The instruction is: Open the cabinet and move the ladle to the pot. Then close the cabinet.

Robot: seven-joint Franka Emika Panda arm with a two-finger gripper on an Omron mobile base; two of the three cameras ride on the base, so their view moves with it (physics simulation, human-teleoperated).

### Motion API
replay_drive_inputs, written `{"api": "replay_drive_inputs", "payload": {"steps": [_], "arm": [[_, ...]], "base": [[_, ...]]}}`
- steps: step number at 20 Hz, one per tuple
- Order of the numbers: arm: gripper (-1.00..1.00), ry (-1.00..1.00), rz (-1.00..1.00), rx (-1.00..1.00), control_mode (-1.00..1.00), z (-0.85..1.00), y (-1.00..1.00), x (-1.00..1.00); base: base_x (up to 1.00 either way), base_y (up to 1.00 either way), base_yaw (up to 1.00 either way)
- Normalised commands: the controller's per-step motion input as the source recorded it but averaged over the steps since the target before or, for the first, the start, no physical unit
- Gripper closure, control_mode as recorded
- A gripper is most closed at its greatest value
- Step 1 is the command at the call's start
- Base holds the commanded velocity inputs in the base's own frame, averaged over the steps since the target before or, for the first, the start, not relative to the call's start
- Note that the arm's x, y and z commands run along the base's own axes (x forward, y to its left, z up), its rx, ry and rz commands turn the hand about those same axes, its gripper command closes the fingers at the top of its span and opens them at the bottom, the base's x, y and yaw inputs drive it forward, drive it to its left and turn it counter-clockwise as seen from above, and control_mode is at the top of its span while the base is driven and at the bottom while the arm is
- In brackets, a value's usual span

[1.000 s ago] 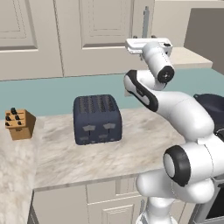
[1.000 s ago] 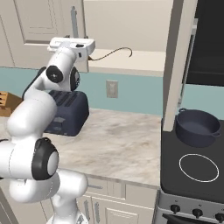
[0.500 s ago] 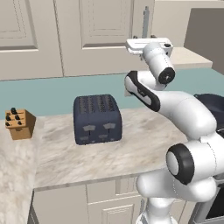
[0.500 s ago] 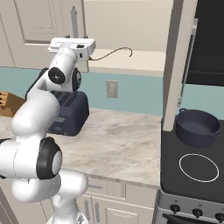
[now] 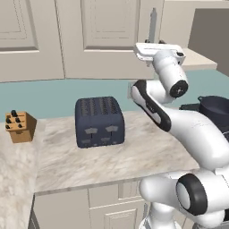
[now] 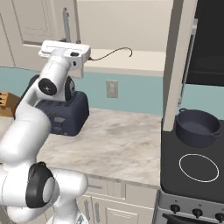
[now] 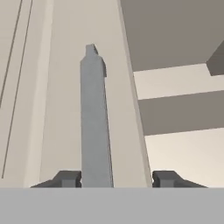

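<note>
Since a second ago the cabinet door has swung further open: your arm has drawn back and a little lower, hand level with the cabinet's (image 5: 107, 36) bar handle (image 7: 94, 122). In the hand view you see the fingers (image 7: 116, 179) apart, one dark tip touching the left of the flat grey metal bar, the other standing well off to its right; they have no grip on it.

That door is smooth beige with a recessed panel. Its neighbour (image 6: 177, 65) stands swung open, edge-on beside the stove (image 6: 192, 175), baring a pale shelf (image 6: 127, 65). You can see the ladle (image 6: 113, 53) lying on that shelf as a thin dark curved line.

On the black glassy stove sits the pot (image 6: 197, 127), round, dark blue-grey, with short side handles. The boxy dark toaster (image 5: 99, 120) and a wooden knife block (image 5: 20, 126) stand on the marbled bench (image 5: 89, 156).
</note>
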Motion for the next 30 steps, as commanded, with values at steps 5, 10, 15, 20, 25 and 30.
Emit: {"api": "replay_drive_inputs", "payload": {"steps": [5,10,15,20,25,30], "arm": [[1.00,0.06,-0.08,0.15,-1.00,0.00,0.69,-0.96],[1.00,0.04,-0.10,0.08,-1.00,0.00,1.00,-1.00],[1.00,0.02,-0.09,0.03,-1.00,0.20,0.74,-1.00],[-1.00,0.27,-0.22,0.08,-1.00,0.50,-0.72,-0.30],[-1.00,0.43,-0.05,0.45,-1.00,0.27,-0.95,-0.14],[-1.00,0.20,0.05,0.80,-1.00,0.00,-0.77,0.00]], "base": [[0.00,0.00,0.00],[0.00,0.00,0.00],[0.00,0.00,0.00],[0.00,0.00,0.00],[0.00,0.00,0.00],[0.00,0.00,0.00]]}}
